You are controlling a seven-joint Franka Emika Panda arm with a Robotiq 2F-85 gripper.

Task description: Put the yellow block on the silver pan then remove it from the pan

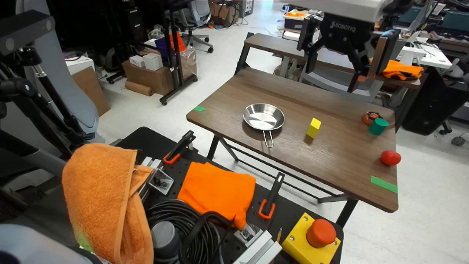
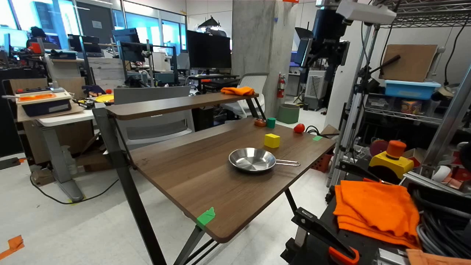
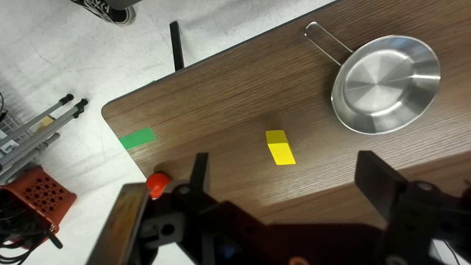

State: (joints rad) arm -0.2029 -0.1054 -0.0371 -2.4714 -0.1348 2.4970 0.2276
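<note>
My gripper (image 3: 285, 171) hangs spread wide, empty: likely the pick-up step.
The yellow block (image 3: 280, 148) sits on the table (image 3: 220, 103), apart from the silver pan (image 3: 381, 82); I'd descend and straddle the block.

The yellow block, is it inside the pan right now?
No, the block sits on the table, with bare wood showing between it and the pan.
</note>
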